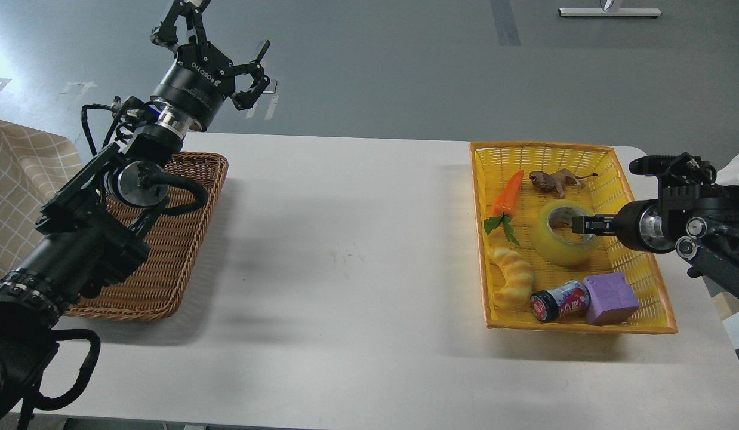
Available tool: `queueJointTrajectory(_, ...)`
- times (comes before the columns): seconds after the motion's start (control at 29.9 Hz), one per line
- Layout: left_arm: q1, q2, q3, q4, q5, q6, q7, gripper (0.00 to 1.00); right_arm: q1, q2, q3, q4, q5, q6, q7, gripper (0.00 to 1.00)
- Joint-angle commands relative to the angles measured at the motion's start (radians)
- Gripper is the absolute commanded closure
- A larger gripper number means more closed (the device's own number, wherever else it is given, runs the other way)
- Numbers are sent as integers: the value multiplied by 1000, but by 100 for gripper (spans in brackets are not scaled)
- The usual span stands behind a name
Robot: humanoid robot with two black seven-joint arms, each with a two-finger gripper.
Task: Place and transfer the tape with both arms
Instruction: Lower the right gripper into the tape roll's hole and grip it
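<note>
Nearest you, the white table (345, 269) runs bare across its middle, with your left arm's thick black links crossing the brown wicker tray (166, 263) at its left side.

On the right, the yellow basket (638, 269) holds a purple block (611, 297) and a small jar (557, 301) lying on its side at the near end, just beside each other. A yellow twisted bread toy (513, 276) lies along the basket's left wall.

Farther in, you find the tape (560, 239), lying flat near the basket's middle with its pale core facing up. Your right gripper (581, 225) reaches in from the right, its dark tip at the roll's upper rim over the core. It is seen side-on, the fingers partly open and closing, but you cannot tell whether they grip the roll.

Beyond the tape, a toy carrot (508, 194) leans along the left wall and a small brown animal figure (554, 180) sits near the far end.

Farthest back, your left gripper (217, 51) is raised above the table's far left edge, fingers spread wide and holding nothing.
</note>
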Motion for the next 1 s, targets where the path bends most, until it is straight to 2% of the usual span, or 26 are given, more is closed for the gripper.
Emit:
queueJointTrajectory(0.0, 0, -1, 0, 0, 0, 0, 0, 2, 0, 1, -8, 0, 1, 0, 0, 41)
queueJointTrajectory(0.23, 0, -1, 0, 0, 0, 0, 0, 2, 32, 1, -59, -9, 4, 0, 0, 45)
queueJointTrajectory(0.3, 0, -3, 0, 0, 0, 0, 0, 2, 35, 6, -62, -14, 6, 0, 0, 50)
queueJointTrajectory(0.57, 0, -3, 0, 2, -2, 0, 0, 2, 34, 26, -63, -43, 9, 0, 0, 57)
queueJointTrajectory(0.9, 1, -3, 0, 3, -2, 0, 0, 2, 34, 43, -65, -54, 13, 0, 0, 62)
queueJointTrajectory(0.97, 1, -3, 0, 3, -2, 0, 0, 2, 34, 43, -63, -55, 13, 0, 0, 71)
